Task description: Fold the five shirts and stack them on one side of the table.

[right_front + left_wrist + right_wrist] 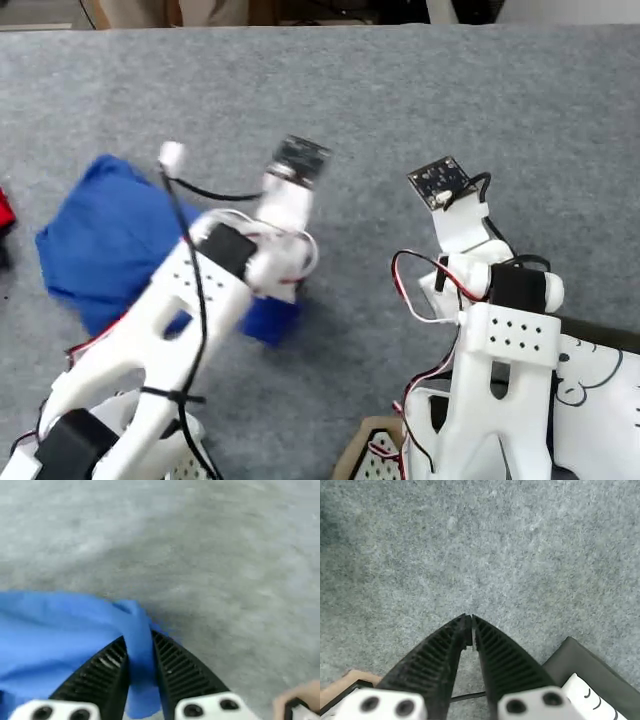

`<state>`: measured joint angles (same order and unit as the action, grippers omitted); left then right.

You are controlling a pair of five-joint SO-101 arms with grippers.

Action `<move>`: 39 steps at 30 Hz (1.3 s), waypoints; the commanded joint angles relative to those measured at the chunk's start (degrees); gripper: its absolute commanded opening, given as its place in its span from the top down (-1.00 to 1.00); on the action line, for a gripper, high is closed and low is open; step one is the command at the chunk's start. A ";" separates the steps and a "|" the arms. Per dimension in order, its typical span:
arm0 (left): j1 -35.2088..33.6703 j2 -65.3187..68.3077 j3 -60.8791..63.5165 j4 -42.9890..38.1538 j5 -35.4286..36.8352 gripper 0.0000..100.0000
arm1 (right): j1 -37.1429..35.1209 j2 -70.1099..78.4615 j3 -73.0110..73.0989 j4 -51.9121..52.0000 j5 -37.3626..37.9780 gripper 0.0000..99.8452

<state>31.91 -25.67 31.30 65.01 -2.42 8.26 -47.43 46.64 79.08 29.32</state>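
Observation:
A blue shirt point(110, 235) lies bunched on the left part of the grey table. The left arm reaches over its right edge. In the left wrist view my left gripper point(139, 640) is shut on a fold of the blue shirt point(60, 640), which runs up between the two black fingers. My right gripper point(469, 622) is shut with nothing in it, hovering over bare grey felt. In the high view the right arm point(480, 280) stands right of centre, apart from the shirt. A white printed garment point(595, 385) lies at the lower right edge.
The grey felt table point(420, 100) stretches wide across the back and middle. A red item point(5, 212) shows at the left edge. A cardboard-coloured piece point(365, 450) lies at the front between the arm bases. A dark item with the white garment on it point(585, 675) lies near the right gripper.

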 commanded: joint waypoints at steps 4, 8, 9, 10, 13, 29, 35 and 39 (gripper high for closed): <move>-7.91 -2.24 -6.15 10.11 2.20 0.65 | -1.10 -0.92 -6.73 2.20 -0.35 0.87; -24.62 -2.24 -14.86 20.04 5.54 0.46 | -6.46 0.22 -13.67 4.40 -0.26 0.60; -29.19 -2.24 -16.62 21.19 5.27 0.45 | -8.75 1.27 -15.25 4.48 -0.44 0.58; -33.93 -2.24 -17.67 21.63 5.36 0.45 | -11.47 2.68 -16.75 4.66 -0.53 0.58; -48.09 -2.24 -17.23 22.86 6.51 0.45 | -22.11 8.66 -21.41 4.66 -2.81 0.58; -85.19 -2.24 0.44 23.12 4.92 0.45 | -53.41 64.92 -66.59 4.48 -9.41 0.58; -85.71 -2.24 0.79 21.89 2.81 0.45 | -55.96 84.35 -82.15 7.30 -9.41 0.59; -85.63 -2.24 0.79 21.89 2.81 0.45 | -54.90 91.91 -92.62 12.84 -9.05 0.86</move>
<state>-53.45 -26.29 32.26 87.43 0.92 -47.21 41.27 -37.05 89.01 20.44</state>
